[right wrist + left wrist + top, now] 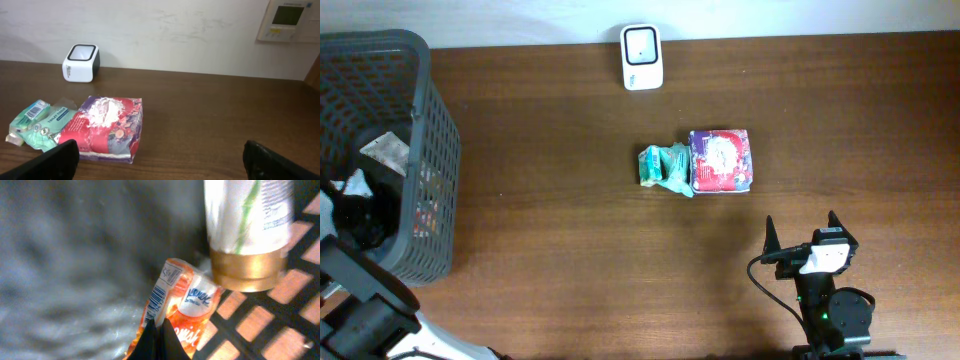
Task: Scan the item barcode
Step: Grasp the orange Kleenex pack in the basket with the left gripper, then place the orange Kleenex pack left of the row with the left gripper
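So the left gripper (159, 332) is pinching the orange packet (195, 305) inside the grey basket (435, 150), right beside a gold-capped bottle (247, 225). The right gripper (162, 160) is sitting spread wide over the table (570, 250), well apart from the scanner (642, 57).

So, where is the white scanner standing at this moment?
In the overhead view the white scanner stands at the far edge of the table, near its middle, beyond the green packet and the purple-red packet.

Open table (550, 200) lies between basket (435, 150) and packets (720, 160).
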Robot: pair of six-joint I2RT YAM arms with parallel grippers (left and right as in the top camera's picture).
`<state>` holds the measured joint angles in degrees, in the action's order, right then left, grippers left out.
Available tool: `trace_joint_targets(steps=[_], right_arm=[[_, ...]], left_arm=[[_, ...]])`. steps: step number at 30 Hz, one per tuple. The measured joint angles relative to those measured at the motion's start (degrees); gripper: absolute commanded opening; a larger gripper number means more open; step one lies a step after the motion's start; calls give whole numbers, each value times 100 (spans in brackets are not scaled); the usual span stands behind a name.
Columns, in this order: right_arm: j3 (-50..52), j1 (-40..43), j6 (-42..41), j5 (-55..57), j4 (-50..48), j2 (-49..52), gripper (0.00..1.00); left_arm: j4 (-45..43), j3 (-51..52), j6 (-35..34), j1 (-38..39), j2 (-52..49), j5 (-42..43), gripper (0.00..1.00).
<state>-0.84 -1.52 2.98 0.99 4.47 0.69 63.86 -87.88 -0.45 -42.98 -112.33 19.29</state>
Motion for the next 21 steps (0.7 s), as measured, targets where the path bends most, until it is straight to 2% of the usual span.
trace_joint_targets(steps=[2, 10, 13, 16, 18, 21], right_arm=[[0, 0, 0, 0, 2, 0, 99], [0, 0, -2, -2, 2, 0, 99], [0, 0, 0, 0, 0, 0, 99], [0, 0, -2, 0, 2, 0, 99], [0, 0, -2, 2, 0, 0, 99], [0, 0, 0, 0, 0, 0, 99]], left_arm=[[17, -243, -101, -149, 348, 101, 0], [-461, -619, -824, -284, 3259, 511, 0], [-575, -623, -1097, -229, 4376, 929, 0], [-785, -658, -1150, 651, 4911, 1537, 0], [-807, -660, -1161, 1714, 4822, 1703, 0], [-802, -662, -1161, 3344, 4391, 1526, 0]])
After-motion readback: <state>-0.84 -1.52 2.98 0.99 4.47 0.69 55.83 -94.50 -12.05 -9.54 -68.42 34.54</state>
